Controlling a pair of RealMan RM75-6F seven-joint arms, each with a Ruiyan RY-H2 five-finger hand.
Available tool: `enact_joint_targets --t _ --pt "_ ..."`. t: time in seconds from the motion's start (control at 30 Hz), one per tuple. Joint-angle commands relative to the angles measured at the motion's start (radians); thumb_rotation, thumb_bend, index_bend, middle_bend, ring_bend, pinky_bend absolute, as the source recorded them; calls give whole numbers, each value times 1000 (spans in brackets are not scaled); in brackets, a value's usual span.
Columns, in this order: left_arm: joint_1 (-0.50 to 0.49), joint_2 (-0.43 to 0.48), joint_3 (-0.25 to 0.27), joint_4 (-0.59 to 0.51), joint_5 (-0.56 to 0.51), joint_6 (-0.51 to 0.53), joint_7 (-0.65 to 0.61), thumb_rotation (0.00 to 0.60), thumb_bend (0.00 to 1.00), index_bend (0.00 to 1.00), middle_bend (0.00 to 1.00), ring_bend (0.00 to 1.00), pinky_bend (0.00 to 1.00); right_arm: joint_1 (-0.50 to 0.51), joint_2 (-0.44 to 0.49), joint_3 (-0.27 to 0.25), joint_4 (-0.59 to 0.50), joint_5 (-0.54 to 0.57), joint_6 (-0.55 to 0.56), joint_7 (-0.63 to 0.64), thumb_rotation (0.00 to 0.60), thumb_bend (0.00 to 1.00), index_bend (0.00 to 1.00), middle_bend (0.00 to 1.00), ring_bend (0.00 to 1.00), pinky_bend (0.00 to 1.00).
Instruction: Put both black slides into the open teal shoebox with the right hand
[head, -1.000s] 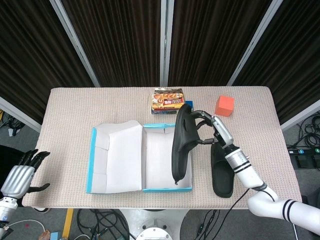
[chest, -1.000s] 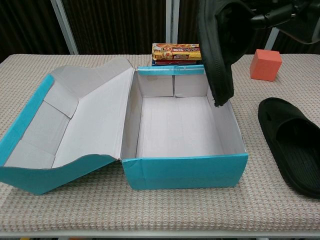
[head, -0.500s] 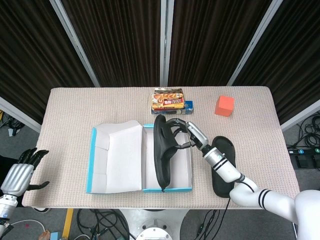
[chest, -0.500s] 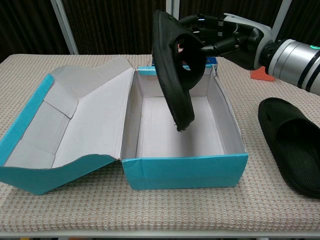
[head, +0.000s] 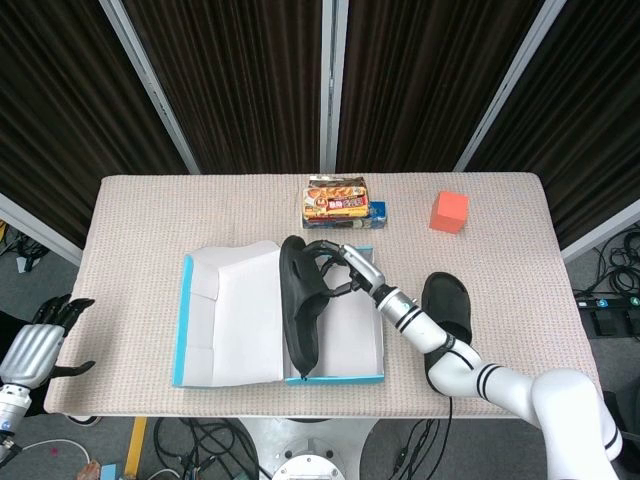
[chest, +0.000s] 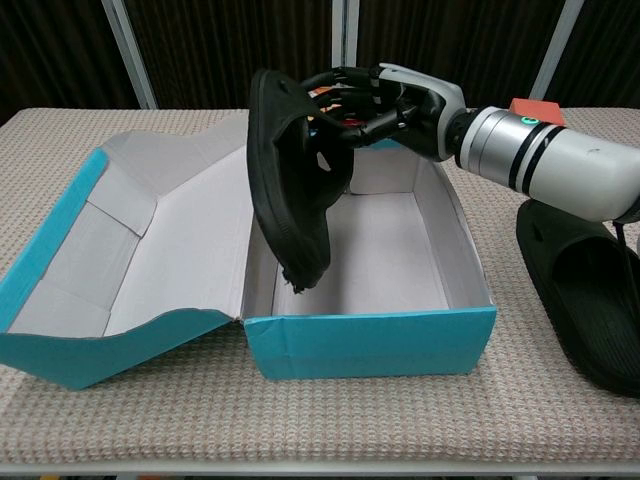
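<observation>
My right hand (head: 342, 266) (chest: 385, 100) grips a black slide (head: 298, 310) (chest: 291, 180) by its strap. The slide hangs on its edge, heel down, over the left part of the open teal shoebox (head: 335, 377) (chest: 370, 338), its lower end near the box floor. The second black slide (head: 448, 310) (chest: 585, 290) lies flat on the cloth to the right of the box. Off the table's front left corner, my left hand (head: 35, 345) hangs open and holds nothing.
The box lid (head: 228, 315) (chest: 130, 260) lies folded open to the left. A snack packet (head: 336, 202) sits behind the box, and an orange cube (head: 449, 211) (chest: 535, 106) stands at the back right.
My right hand has carried the held slide leftwards across the box, from over its right wall to its left side, and lower. The left hand has barely moved.
</observation>
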Motion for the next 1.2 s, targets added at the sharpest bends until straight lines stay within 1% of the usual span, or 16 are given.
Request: enact_joint_targets --t 0.03,0.37,0.73,1.03,1.2 --pt "-2 -5 0 12 -2 -5 -9 600 129 102 108 3 40 20 -31 -8 37 -6 -6 13 600 141 452 450 336 459" --pt "-9 -30 1 76 -13 -33 -52 600 130 102 108 3 40 47 -76 -22 96 -10 0 45 600 154 458 450 336 459" --pt "-14 -39 -1 101 -14 -38 -71 600 129 102 108 3 41 63 -125 -41 170 -9 -4 39 600 159 460 450 336 461" --pt "-17 -50 2 126 -15 -47 -94 600 129 102 108 3 41 64 -149 -66 233 -31 35 -18 600 165 463 450 336 463" --pt "-16 -55 6 138 -12 -47 -103 600 129 102 108 3 41 61 -158 -84 262 -45 54 -71 600 168 464 450 336 463"
